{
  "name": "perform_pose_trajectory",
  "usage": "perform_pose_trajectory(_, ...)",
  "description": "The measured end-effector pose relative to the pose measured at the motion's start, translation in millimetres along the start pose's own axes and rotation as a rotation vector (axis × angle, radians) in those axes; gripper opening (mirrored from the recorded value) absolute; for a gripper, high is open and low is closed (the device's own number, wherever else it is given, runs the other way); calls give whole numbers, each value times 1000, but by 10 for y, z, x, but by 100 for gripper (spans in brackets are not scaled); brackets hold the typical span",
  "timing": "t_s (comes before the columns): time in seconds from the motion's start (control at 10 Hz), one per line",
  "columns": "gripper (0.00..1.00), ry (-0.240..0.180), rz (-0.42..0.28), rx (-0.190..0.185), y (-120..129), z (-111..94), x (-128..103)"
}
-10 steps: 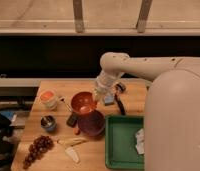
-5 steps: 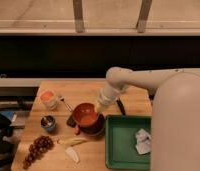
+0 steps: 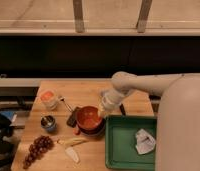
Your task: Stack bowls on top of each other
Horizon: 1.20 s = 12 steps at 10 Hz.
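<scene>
The orange-red bowl [image 3: 89,117] sits inside the larger purple bowl [image 3: 93,133], whose dark rim shows below it, near the middle of the wooden table [image 3: 88,92]. My gripper [image 3: 102,111] is at the right rim of the orange-red bowl, reaching down from the white arm [image 3: 143,85] that comes in from the right. The gripper's tip hides part of that rim.
A green tray [image 3: 124,150] with crumpled white paper [image 3: 144,141] lies right of the bowls. A small metallic cup [image 3: 48,122], a clear cup [image 3: 49,99], grapes [image 3: 36,150], a banana peel [image 3: 70,145] and a black object [image 3: 73,117] lie to the left.
The orange-red bowl has moved from behind and left of the purple bowl onto it. The arm and gripper have come forward and down with it.
</scene>
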<state>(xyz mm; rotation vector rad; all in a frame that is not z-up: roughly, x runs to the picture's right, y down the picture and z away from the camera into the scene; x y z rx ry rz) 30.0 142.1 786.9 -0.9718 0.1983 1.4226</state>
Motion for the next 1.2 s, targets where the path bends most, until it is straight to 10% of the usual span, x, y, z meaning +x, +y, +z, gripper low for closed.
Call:
perform_pose_trajectory(0.7, 65, -12, -18, 45, 29, -142, -138)
perform_pose_trajectory(1.2, 65, -139, 6, 149, 13, -804, -303)
